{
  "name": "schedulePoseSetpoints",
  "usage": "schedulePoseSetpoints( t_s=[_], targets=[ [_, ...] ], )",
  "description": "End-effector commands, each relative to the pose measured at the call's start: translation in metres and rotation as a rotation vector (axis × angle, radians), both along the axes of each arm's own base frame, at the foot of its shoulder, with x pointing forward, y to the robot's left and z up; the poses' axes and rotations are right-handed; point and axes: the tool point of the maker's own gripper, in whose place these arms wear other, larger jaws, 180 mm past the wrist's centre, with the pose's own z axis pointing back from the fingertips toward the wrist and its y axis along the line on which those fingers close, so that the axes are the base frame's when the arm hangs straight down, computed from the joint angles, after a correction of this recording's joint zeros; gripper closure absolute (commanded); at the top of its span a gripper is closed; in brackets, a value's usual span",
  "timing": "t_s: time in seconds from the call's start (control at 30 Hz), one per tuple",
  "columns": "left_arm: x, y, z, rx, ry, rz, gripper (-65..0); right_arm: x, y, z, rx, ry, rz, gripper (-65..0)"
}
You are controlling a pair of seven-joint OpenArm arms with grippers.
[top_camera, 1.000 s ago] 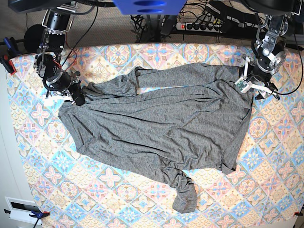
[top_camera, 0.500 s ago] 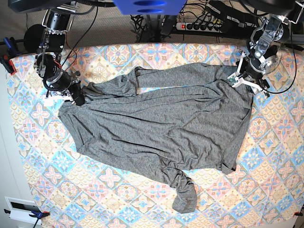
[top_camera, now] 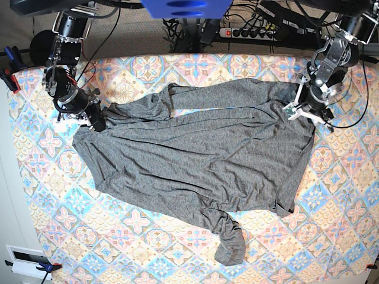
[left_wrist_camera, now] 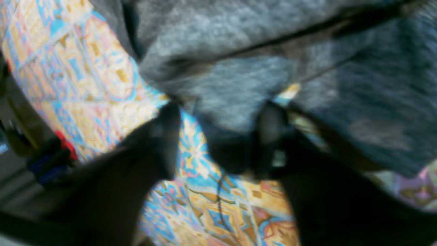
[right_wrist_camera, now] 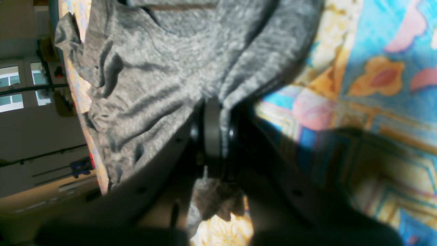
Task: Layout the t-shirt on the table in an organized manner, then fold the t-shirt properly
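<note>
Grey t-shirt (top_camera: 201,154) spread, power strip (top_camera: 249,32) (behind table (top_camera: 53,195))

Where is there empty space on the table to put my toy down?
The table is bare along the near edge below the t-shirt, either side of the hanging sleeve, and down the far right side. The strip behind the shirt is narrow. It is crowded near the left gripper and right gripper, both at the shirt's edges.

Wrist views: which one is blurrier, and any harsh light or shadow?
Left wrist: the blurrier one, smeared throughout; t-shirt and the dark fingers have soft edges. Right wrist: sharper on the shirt knit, but strong sunlight on the table and a deep shadow below the gripper. Base: even light, sharp.
</note>
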Motion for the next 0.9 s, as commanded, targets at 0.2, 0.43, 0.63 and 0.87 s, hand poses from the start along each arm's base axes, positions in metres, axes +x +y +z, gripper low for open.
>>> schedulePoseSetpoints(
  t_s=[0.2,0.43,0.63,0.87],
  targets=[
    [0.024,-0.005,0.008,-0.057,-0.083,0.026,0.0,0.008,0.015,0.021,-0.006,-0.051,0.063,0.0],
    [0.031,-0.02,0.076,-0.173,-0.305,0.016,0.0,-0.008,0.009,0.065,-0.11,-0.15,0.109,0.0],
    [0.029,-0.012,0.128,-0.194,-0.456,0.047,0.0,-0.008,-0.001,0.105,-0.23,-0.233,0.176,0.0],
    [0.033,0.02,0.174,-0.267,-0.594,0.167,0.0,-0.014,-0.023,0.134,-0.321,-0.279,0.169,0.0]
  ],
)
